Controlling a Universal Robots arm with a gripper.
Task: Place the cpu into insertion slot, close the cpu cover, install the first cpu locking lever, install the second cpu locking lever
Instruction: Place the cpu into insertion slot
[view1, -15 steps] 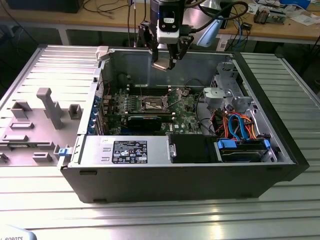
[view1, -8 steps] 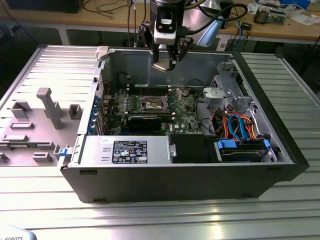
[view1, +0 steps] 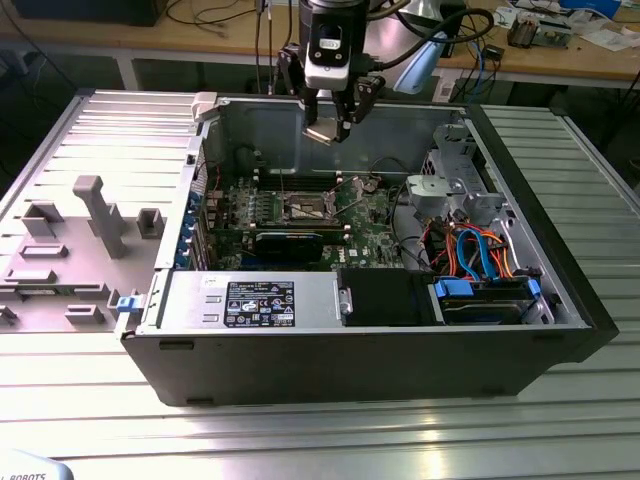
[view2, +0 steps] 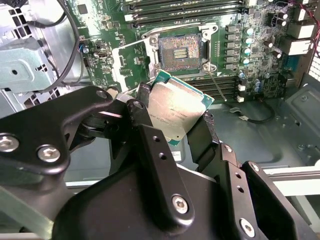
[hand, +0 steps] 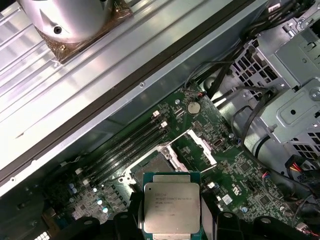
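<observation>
In the second wrist view, the black two-fingered gripper (view2: 175, 114) clamps the flat square silver-topped cpu (view2: 176, 107) by its edges, well above the empty dark silver-rimmed square insertion slot (view2: 179, 50), whose thin silvery cpu cover (view2: 116, 67) stands open.

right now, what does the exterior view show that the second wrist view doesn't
Exterior view's own: the whole open computer case on the ribbed metal table, with a grey plastic fixture at the exterior view's left. Second wrist view's own: the bare contact field inside the insertion slot and the cpu's green edge. Shared: the pincer shut on the cpu, above the green motherboard, with the slot uncovered.
</observation>
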